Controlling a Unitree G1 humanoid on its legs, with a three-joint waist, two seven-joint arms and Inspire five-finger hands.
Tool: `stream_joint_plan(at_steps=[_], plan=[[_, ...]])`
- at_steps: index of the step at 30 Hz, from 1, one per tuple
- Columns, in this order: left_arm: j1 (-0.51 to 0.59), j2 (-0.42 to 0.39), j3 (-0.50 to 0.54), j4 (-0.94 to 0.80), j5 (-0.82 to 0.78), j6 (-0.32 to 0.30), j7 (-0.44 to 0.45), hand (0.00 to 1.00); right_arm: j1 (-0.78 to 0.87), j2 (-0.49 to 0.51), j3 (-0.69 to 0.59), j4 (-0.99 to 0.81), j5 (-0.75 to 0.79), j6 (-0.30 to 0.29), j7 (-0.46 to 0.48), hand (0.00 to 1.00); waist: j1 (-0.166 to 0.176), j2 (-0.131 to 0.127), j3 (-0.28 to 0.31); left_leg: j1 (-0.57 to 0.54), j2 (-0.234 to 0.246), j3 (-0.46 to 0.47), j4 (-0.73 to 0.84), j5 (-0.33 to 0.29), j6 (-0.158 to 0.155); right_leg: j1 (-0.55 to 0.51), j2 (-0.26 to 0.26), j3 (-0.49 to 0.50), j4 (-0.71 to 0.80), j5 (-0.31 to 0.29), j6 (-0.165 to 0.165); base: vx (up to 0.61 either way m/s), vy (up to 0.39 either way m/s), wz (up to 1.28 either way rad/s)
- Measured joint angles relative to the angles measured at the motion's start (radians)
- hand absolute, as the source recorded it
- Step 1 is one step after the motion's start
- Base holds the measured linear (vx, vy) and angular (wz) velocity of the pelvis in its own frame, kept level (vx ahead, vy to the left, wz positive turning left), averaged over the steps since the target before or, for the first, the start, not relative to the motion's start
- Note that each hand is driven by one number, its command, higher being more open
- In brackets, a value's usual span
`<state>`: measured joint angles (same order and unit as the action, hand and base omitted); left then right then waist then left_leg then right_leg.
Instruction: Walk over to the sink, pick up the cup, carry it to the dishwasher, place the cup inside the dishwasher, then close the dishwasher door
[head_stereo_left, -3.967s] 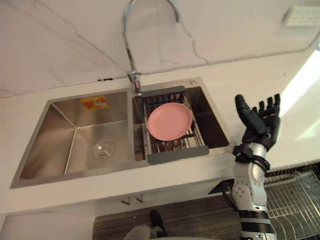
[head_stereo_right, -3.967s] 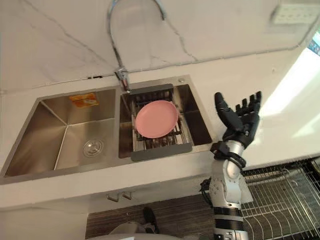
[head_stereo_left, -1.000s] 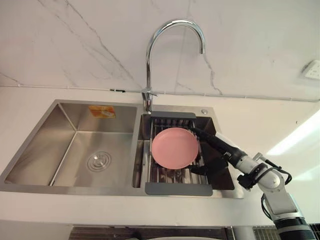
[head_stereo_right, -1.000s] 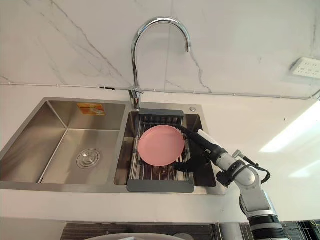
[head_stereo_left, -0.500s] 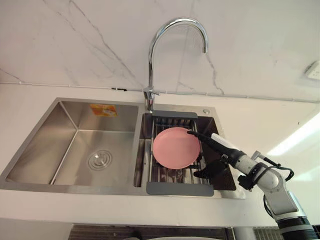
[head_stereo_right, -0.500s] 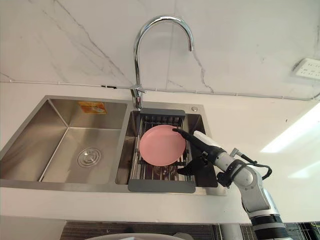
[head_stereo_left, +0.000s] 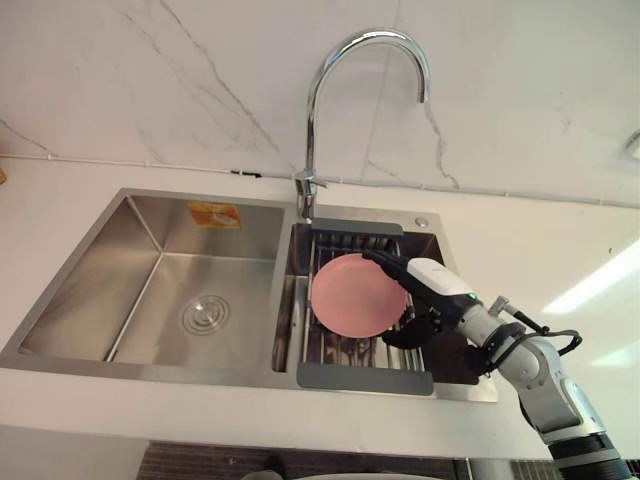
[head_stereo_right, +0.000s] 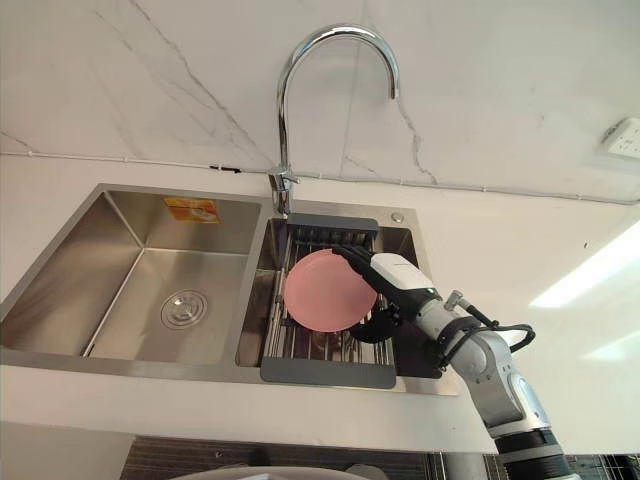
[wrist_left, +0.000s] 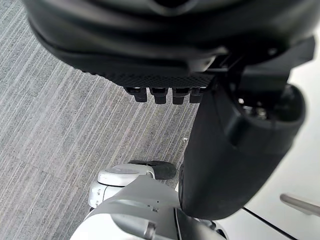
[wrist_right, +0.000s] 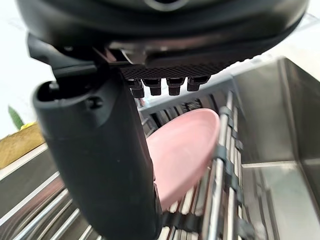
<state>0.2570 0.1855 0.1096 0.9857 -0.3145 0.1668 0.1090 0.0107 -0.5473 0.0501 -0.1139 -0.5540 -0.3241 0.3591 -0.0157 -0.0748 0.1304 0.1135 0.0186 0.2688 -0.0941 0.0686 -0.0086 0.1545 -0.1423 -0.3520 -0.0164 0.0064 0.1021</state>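
The head views look down on a steel double sink (head_stereo_left: 95, 290) set in a white worktop (head_stereo_left: 530, 250), with a curved tap (head_stereo_left: 312, 110) standing at the far rim between the two basins. The right basin holds a grey-framed drying rack (head_stereo_left: 365, 378). The thing lying in it is a pink plate (head_stereo_left: 352, 295), not a cup, resting tilted on the rack bars.

From the right, the right hand (head_stereo_left: 432, 284) reaches over the basin to the plate's right rim. Its fingers (head_stereo_right: 352, 256) stretch nearly straight across the far right part of the rim, and the thumb (head_stereo_left: 408, 334) is spread wide below, by the near right edge, so the rim lies between them. No firm pinch is visible.

The right wrist view adds the close side: the thumb (wrist_right: 107, 165) in front of the plate (wrist_right: 187, 145), overlapping its lower edge, with the rack bars (wrist_right: 220, 175) just beside it.

The left wrist view shows the left hand (wrist_left: 165, 60) relaxed and holding nothing above a grey striped floor (wrist_left: 55, 130).
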Motion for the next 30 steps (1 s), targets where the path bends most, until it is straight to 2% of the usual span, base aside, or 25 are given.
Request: stream_joint_plan(at_steps=[8, 17, 25, 30], plan=[[0.000, -0.002, 0.000, 0.000, 0.002, 0.000, 0.000, 1.00, -0.003, 0.000, 0.069, -0.017, -0.038, -0.008, 0.009, 1.00, 0.002, 0.003, 0.002, -0.001, 0.000, -0.005, 0.000, 0.001, 0.001, 0.001, 0.000, -0.003, 0.000, 0.000, 0.000, 0.00, 0.000, 0.00], [0.001, -0.003, 0.000, -0.001, 0.002, 0.001, 0.000, 1.00, -0.004, -0.005, 0.078, -0.023, -0.036, 0.004, 0.100, 1.00, 0.003, 0.003, 0.003, -0.004, -0.001, -0.010, 0.000, 0.001, 0.001, 0.002, 0.000, -0.008, 0.000, 0.000, 0.000, 0.00, 0.001, 0.01], [0.000, -0.003, 0.001, -0.001, 0.002, 0.004, 0.000, 1.00, -0.012, -0.021, 0.094, -0.023, -0.040, 0.005, 0.097, 1.00, 0.003, 0.003, 0.003, -0.003, 0.000, -0.010, 0.000, 0.001, 0.001, 0.002, 0.001, -0.007, 0.000, 0.000, 0.000, 0.00, 0.000, 0.00], [-0.001, -0.005, 0.000, -0.001, 0.002, 0.002, 0.003, 1.00, -0.022, -0.022, 0.136, -0.023, -0.129, 0.006, 0.053, 1.00, 0.013, 0.005, 0.004, -0.003, 0.000, -0.010, 0.000, 0.001, 0.001, 0.002, 0.001, -0.008, 0.000, 0.000, 0.000, 0.00, 0.000, 0.00]])
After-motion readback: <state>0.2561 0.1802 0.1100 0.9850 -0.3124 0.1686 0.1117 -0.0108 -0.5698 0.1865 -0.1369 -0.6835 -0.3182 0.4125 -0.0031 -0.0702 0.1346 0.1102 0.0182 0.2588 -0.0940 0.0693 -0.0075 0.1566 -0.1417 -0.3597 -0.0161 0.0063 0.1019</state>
